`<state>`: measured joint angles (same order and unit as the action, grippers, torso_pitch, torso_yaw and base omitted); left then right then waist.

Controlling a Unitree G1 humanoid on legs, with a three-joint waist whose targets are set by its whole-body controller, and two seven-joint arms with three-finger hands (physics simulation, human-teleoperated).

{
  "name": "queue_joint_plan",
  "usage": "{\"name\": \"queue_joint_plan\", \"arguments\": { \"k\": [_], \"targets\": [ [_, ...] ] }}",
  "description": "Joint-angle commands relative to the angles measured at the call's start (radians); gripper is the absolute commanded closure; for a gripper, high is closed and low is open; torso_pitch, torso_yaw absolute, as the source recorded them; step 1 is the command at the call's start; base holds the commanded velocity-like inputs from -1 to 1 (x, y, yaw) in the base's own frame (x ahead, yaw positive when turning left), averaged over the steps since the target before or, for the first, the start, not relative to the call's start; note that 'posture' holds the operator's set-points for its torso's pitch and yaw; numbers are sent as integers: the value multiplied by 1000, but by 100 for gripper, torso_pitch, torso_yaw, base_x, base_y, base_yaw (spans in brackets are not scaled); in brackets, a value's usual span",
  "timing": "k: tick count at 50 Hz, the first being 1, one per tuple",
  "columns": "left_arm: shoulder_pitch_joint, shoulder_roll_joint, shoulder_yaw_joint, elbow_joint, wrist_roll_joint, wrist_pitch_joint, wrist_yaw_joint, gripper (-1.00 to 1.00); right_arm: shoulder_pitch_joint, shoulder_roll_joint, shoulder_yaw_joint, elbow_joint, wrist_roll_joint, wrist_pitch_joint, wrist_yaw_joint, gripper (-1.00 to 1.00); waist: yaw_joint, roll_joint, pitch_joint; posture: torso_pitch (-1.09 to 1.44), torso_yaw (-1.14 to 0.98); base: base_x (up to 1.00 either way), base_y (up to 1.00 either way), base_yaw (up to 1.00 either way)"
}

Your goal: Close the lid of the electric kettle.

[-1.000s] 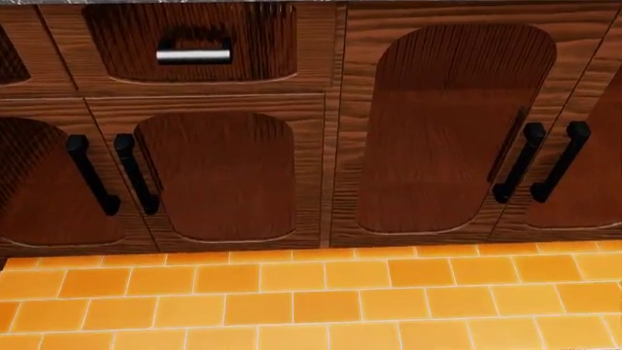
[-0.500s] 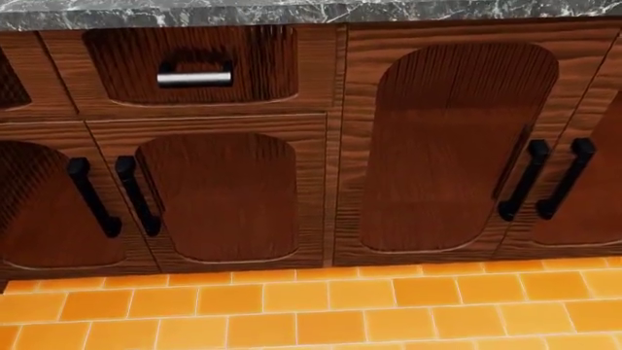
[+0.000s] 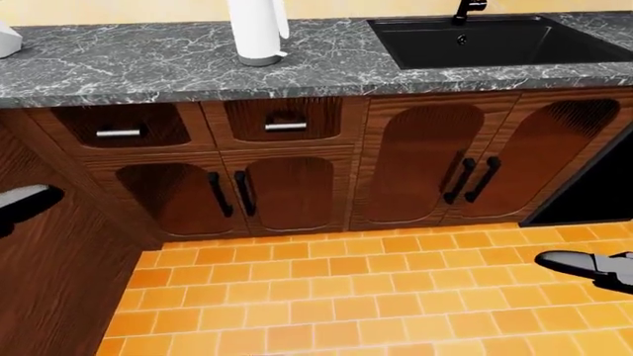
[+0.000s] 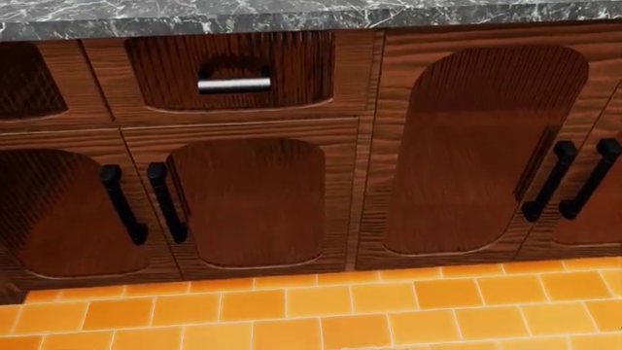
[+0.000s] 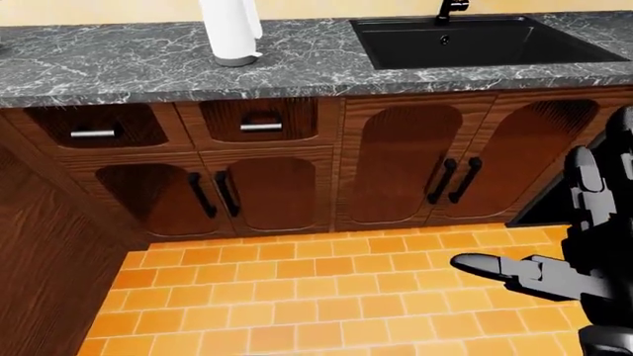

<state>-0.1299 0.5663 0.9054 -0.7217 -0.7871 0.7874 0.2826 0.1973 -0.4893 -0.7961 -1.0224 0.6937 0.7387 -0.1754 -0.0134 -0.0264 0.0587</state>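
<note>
The electric kettle stands on the counter. A pale object (image 3: 6,38), cut off by the frame, stands at the far left edge of the grey marble counter (image 3: 148,67) in the left-eye view; I cannot tell what it is. My right hand (image 5: 569,222) hangs at the right of the right-eye view over the floor, fingers spread and empty. Only a grey fingertip of my left hand (image 3: 24,200) shows at the left edge of the left-eye view.
A white electric kettle (image 3: 259,30) stands on the counter and a black sink (image 3: 495,41) lies at the top right. Below are dark wood drawers (image 4: 233,73) and cabinet doors (image 4: 248,200) with black handles. An orange tile floor (image 3: 326,297) lies beneath. A dark wood panel (image 3: 50,297) stands at the left.
The whole head view has shifted: the cabinets slid down and to the right and the counter's edge came in at the top. The camera moved, not the things.
</note>
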Motion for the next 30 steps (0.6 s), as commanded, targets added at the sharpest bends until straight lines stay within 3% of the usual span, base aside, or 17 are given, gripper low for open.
{"name": "queue_joint_plan", "arguments": {
  "k": [1, 4, 7, 9, 10, 11, 12, 14, 21, 23, 24, 25, 27, 30],
  "targets": [
    [-17, 30, 20, -20, 2, -22, -3, -100, -6, -16, -18, -25, -3, -25, -4, -100, 5, -16, -16, 0, 0, 0, 27, 0],
    [-17, 30, 23, -25, 3, -17, -2, -100, 0, -26, -23, -25, 13, -28, -15, -100, 6, -20, -30, 0, 0, 0, 28, 0],
    [-17, 29, 24, -23, 5, -18, -5, -100, 3, -29, -22, -25, 15, -30, -18, -100, 7, 10, -15, 0, 0, 0, 28, 0],
    [-16, 30, 28, -22, 4, -18, -6, -100, 3, -24, -21, -25, 10, -32, -15, -100, 4, 43, -13, 0, 0, 0, 28, 0],
    [-15, 31, 31, -23, 1, -16, -5, -100, 2, -26, -23, -25, 12, -30, -16, -100, 3, 69, -19, 0, 0, 0, 28, 0],
    [-16, 32, 31, -24, -1, -15, -3, -100, 2, -26, -21, -25, 11, -30, -16, -100, 5, 113, -32, 0, 0, 0, 29, 0],
    [-14, 30, 27, -22, 4, -19, -5, -100, 1, -23, -21, -25, 8, -29, -14, -100, 10, 96, -33, 0, 0, 0, 28, 0],
    [-16, 30, 25, -23, 3, -18, -4, -100, -1, -21, -20, -25, 5, -27, -11, -100, 15, 89, -13, 0, 0, 0, 29, 0],
    [-14, 25, 20, -20, 14, -23, -11, -100, -1, -20, -18, -25, 2, -28, -11, -100, 14, 17, -10, 0, 0, 0, 28, 0],
    [-16, 26, 21, -20, 12, -22, -10, -100, -1, -28, -27, -25, 14, -28, -18, -100, 14, -16, -12, 0, 0, 0, 29, 0],
    [-14, 21, 14, -17, 22, -29, -14, -100, 1, -25, -20, -25, 8, -32, -18, -100, 12, -46, -21, 0, 0, 0, 28, 0],
    [-16, 23, 16, -19, 19, -25, -13, -100, 0, -21, -17, -25, 0, -31, -14, -100, 1, -6, -14, 0, 0, 0, 28, 0],
    [-15, 20, 13, -16, 25, -29, -16, -100, -3, -26, -20, -25, 8, -29, -19, -100, 7, -26, -19, 0, 0, 0, 28, 0],
    [-17, 20, 13, -16, 24, -28, -15, -100, -7, -14, -15, -25, -9, -27, -7, -100, 7, -12, -25, 0, 0, 0, 28, 0]
  ]
}}
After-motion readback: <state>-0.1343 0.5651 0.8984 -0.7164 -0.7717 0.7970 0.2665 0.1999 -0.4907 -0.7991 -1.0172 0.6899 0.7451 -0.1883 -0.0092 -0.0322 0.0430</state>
